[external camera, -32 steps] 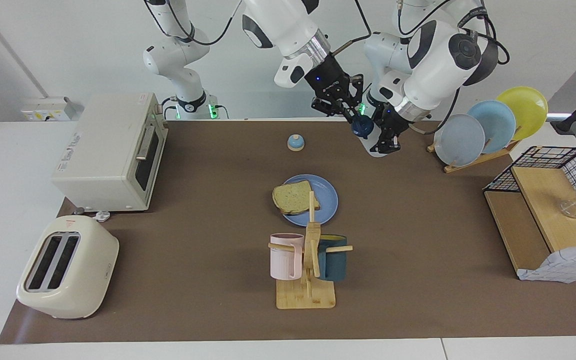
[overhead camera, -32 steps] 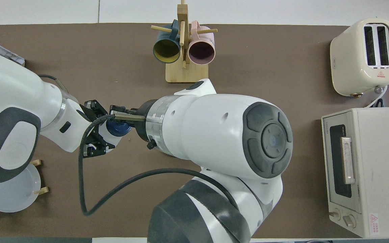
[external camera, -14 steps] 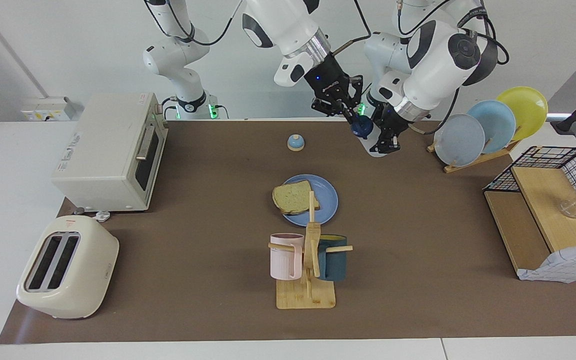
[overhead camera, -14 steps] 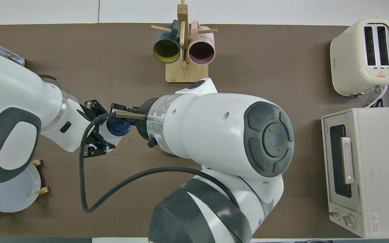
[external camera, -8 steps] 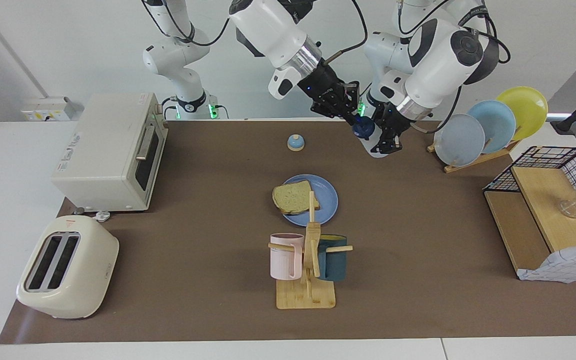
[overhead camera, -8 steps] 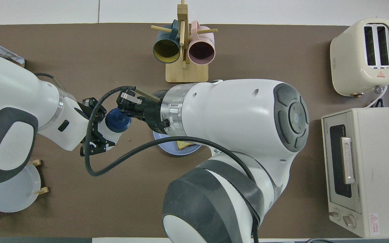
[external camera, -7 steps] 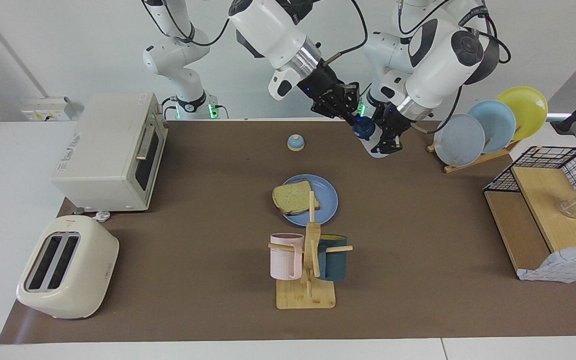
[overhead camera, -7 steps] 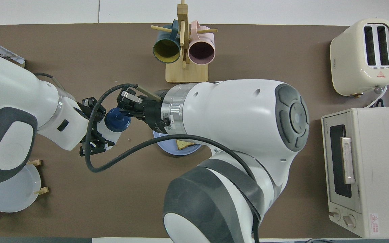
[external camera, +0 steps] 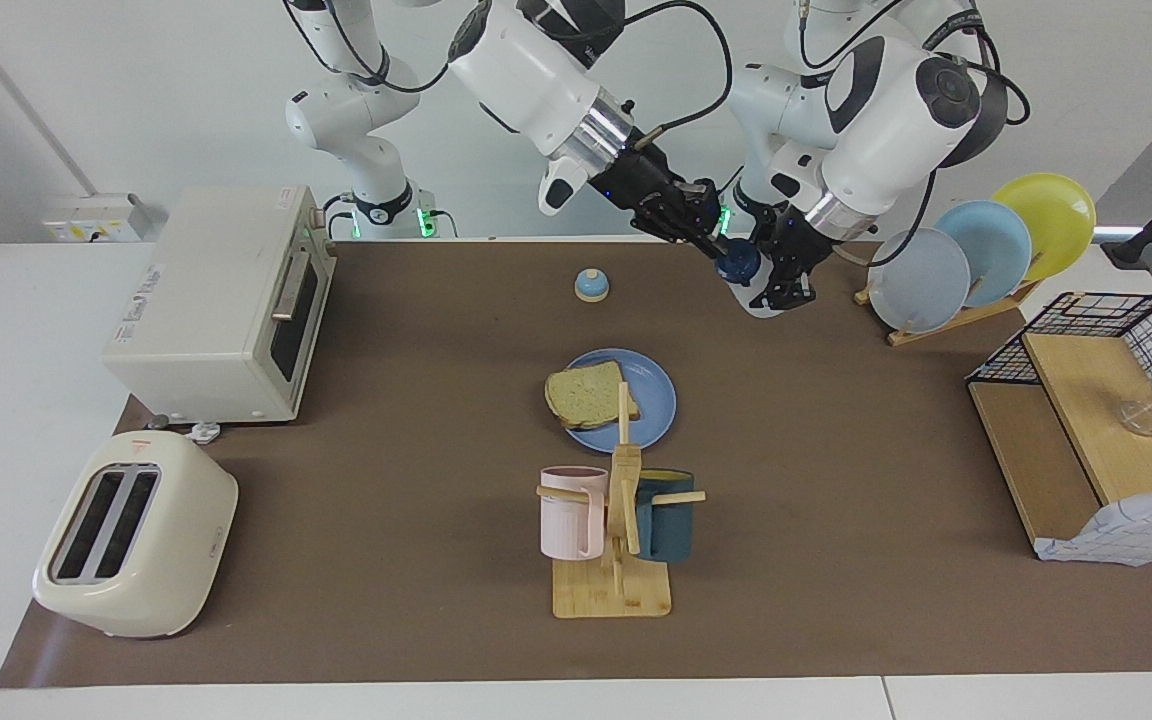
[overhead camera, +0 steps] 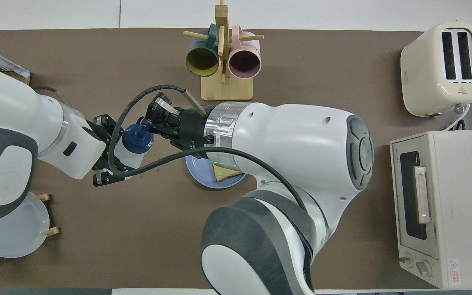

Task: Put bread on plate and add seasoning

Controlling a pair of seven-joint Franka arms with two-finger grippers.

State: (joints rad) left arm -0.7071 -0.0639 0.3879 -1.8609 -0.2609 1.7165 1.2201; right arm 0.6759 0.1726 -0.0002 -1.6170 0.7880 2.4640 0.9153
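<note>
Left claw (external camera: 784, 272): clamped around the body of the seasoning (external camera: 748, 283), holding the bottle tilted in the air above the brown mat, toward the left arm's end of the bench (external camera: 836, 560).
Right claw (external camera: 714, 243): reached across, its fingertips closed on the seasoning's dark navy cap (overhead camera: 137, 139).
Bread (external camera: 586, 393): lying flat on the plate (external camera: 654, 400), over the part of it toward the right arm's end.
Plate: mid-bench on the mat, at about 7 o'clock from the seasoning in the facing view.
Bell (external camera: 591, 285): at 12 o'clock from the plate in the facing view, nearer to the robots.
Mug rack (external camera: 619, 540): at 6 o'clock from the plate, just beside it, carrying a pink and a dark blue mug.
</note>
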